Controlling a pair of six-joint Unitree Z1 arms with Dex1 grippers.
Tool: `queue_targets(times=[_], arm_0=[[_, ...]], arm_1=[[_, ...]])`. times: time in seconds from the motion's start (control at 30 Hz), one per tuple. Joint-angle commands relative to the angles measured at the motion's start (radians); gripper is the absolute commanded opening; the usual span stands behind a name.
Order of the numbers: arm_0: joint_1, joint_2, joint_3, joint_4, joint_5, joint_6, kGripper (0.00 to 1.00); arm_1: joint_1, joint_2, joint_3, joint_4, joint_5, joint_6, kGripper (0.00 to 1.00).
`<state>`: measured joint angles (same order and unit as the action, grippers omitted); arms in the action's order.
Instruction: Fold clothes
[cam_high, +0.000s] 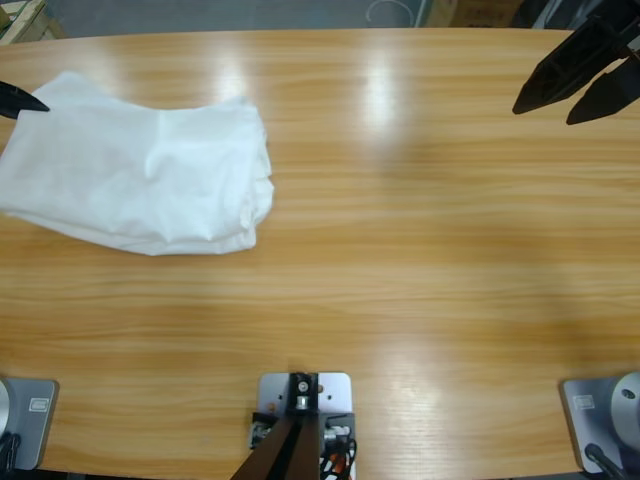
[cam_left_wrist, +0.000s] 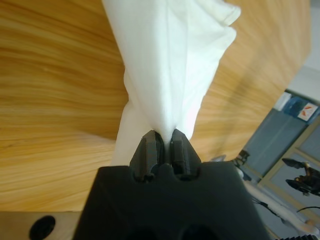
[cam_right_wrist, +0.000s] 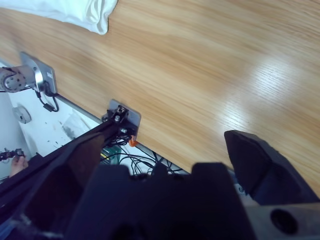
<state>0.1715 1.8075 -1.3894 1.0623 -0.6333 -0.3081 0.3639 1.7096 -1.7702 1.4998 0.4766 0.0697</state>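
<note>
While looking down from above, we see a white T-shirt (cam_high: 140, 180) lying folded and rumpled at the far left of the wooden desk (cam_high: 400, 280). Only a black tip of the left hand (cam_high: 20, 99) shows there, at the shirt's upper left corner. From the left wrist, we see that hand (cam_left_wrist: 164, 145) pinched shut on a gathered fold of the shirt (cam_left_wrist: 170, 60). At the upper right, well apart, the right hand (cam_high: 575, 85) hangs with jaws spread, holding nothing. Its wrist camera catches just the shirt's edge (cam_right_wrist: 90, 12).

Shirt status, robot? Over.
Left end effector shut on shirt, bunched at table's left end. Right end effector open, holding nothing. Nothing in the way.
</note>
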Motion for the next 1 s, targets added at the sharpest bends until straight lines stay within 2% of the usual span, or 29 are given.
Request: queue_targets(times=[0.03, 0.4, 0.7, 0.87, 1.0], arm_0=[[-0.081, 0.102, -0.023, 0.034, 0.026, 0.000, 0.000], [-0.305, 0.202, -0.171, 0.043, 0.033, -0.042, 0.000], [-0.525, 0.292, -0.186, 0.043, 0.037, -0.070, 0.000], [-0.617, 0.330, -0.230, 0.044, 0.040, -0.086, 0.000], [-0.656, 0.368, -0.278, 0.046, 0.040, -0.089, 0.000]], arm_1=[[-0.008, 0.000, 0.040, -0.011, 0.018, -0.016, 1.000], [-0.009, -0.007, 0.057, -0.012, 0.019, -0.023, 1.000], [-0.019, -0.010, 0.060, -0.012, 0.019, -0.030, 1.000], [-0.019, -0.015, 0.072, -0.014, 0.019, -0.033, 1.000], [-0.019, -0.021, 0.080, -0.016, 0.019, -0.033, 1.000]])
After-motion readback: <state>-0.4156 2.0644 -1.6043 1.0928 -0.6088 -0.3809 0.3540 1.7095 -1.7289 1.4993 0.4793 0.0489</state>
